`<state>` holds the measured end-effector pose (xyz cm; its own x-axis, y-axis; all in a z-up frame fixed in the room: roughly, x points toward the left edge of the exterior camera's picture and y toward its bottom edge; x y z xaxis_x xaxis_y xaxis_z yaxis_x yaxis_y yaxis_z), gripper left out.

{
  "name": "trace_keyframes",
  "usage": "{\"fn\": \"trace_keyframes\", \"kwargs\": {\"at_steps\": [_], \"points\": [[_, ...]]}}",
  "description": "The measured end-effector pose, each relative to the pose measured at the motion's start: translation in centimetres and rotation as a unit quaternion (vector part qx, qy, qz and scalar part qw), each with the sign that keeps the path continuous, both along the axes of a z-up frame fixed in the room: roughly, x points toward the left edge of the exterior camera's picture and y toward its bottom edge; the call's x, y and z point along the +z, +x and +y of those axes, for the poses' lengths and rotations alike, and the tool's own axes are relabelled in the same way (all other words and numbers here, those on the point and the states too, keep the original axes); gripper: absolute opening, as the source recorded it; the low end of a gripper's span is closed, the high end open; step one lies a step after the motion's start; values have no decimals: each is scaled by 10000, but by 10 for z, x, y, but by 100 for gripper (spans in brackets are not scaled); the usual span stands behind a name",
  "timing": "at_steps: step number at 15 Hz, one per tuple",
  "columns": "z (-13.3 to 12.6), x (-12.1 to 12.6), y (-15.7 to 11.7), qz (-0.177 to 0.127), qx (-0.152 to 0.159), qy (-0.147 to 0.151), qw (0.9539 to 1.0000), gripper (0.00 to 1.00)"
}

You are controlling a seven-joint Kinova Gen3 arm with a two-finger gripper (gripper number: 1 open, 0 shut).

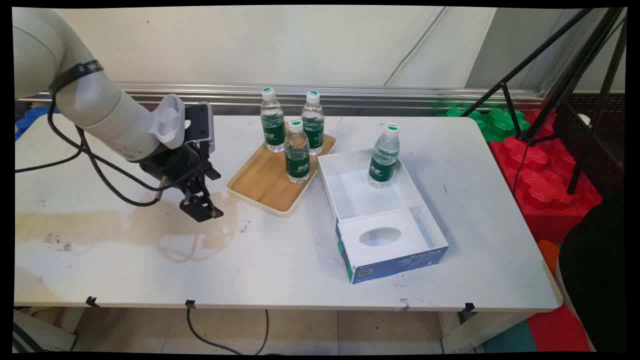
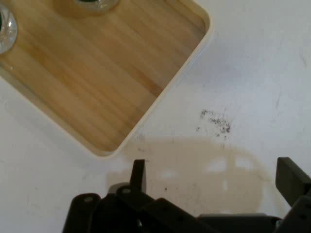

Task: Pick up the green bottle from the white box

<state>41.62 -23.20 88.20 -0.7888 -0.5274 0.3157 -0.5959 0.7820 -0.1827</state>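
My black gripper (image 1: 202, 209) hangs low over the white table (image 1: 280, 260), just left of a wooden tray (image 1: 260, 186). It is open and holds nothing. In the hand view the gripper (image 2: 214, 171) has its fingers (image 2: 139, 171) wide apart over a brownish shadow (image 2: 194, 165), and the tray's near corner (image 2: 104, 145) lies just beyond them. Three green-labelled water bottles stand on the tray: two at the back (image 1: 272, 121) (image 1: 313, 121) and one at the front right (image 1: 297, 152). Only bottle bases (image 2: 88, 4) show at the hand view's top edge.
A white open box with a blue side (image 1: 395, 265) lies right of the tray, with a fourth bottle (image 1: 384, 158) upright in its far compartment. Its near part has an insert with an oval hole (image 1: 380, 236). Black tripod legs (image 1: 575, 100) and red and green foam blocks (image 1: 540, 165) stand off the table's right end.
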Motion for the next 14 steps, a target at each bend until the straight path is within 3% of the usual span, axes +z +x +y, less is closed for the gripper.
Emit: {"fn": "trace_keyframes", "kwargs": {"at_steps": [7, 14], "points": [[-6, 2, -8, 72, -106, -107, 9999, 100], [-21, 18, -33, 428, -68, -426, 9982, 100]]}}
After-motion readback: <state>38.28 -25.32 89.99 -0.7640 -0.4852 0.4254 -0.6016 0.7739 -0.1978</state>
